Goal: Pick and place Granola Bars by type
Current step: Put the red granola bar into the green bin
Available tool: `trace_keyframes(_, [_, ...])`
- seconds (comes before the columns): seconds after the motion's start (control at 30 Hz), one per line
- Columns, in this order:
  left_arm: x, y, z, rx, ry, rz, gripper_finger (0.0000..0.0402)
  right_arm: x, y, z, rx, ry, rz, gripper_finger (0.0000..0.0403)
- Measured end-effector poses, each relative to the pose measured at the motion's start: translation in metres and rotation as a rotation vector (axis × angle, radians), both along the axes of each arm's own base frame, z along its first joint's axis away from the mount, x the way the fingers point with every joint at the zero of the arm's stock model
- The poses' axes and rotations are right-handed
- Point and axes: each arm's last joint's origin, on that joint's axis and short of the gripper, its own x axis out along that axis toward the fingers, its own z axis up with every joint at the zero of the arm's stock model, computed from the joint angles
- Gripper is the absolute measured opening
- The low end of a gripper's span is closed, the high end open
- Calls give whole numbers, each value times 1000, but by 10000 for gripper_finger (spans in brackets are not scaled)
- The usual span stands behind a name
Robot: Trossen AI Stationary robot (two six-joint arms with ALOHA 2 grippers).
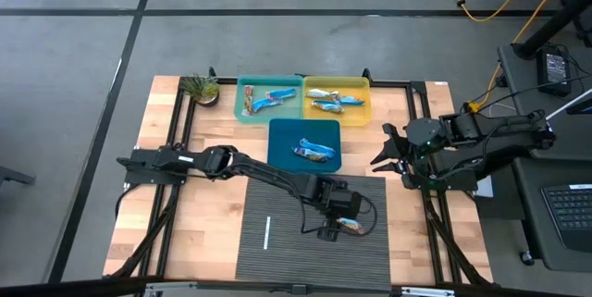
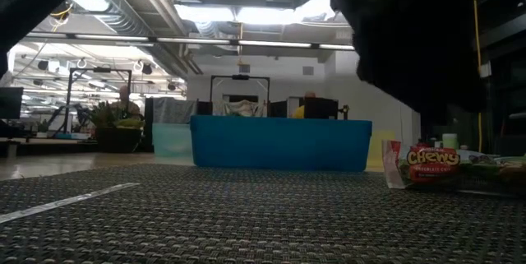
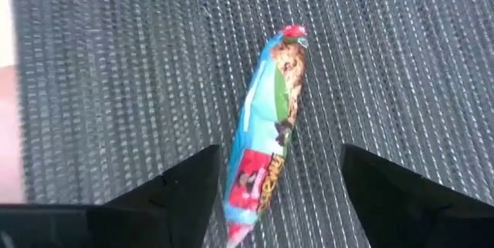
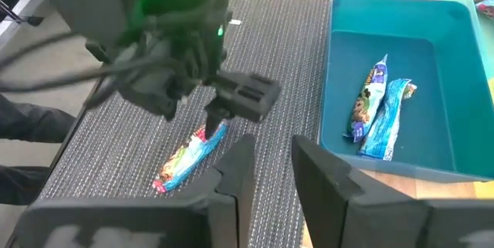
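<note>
left gripper [image 1: 344, 227] over bar [image 3: 265, 132] | mat [image 1: 287, 251] behind it open to me | blue bin [image 1: 305, 144] ahead blocks, probably | right gripper [image 1: 393, 158] off to the side

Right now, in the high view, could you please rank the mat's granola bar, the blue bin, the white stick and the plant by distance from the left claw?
1. Granola bar, under the left claw.
2. Blue bin, behind.
3. White stick, mat's left.
4. Plant, far-left corner.

Granola bar [image 3: 266, 128] in blue, green and red wrapper with tan print, mat [image 1: 277, 260] in dark grey ribbed weave, bins in blue [image 1: 282, 144], teal-green [image 1: 242, 103] and yellow [image 1: 363, 103], desk [image 1: 199, 214] in pale wood.
</note>
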Motion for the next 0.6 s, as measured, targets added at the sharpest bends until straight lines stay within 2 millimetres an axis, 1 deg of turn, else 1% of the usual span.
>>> trace_keyframes(0.2, [6,-1,-19,2,9,-1,261,0,0,0,5,1,3,92])
trace_keyframes(0.33, [9,-2,-38,9,36,0,261,0,0,0,5,1,3,92])
trace_keyframes(0.4, [10,-3,-45,6,42,8,261,0,0,0,5,1,3,92])
trace_keyframes(0.5, [11,-3,-53,-1,60,30,253,0,0,0,5,1,3,92])
trace_keyframes(0.6, [11,-3,-53,-1,59,30,236,0,0,0,5,1,3,92])
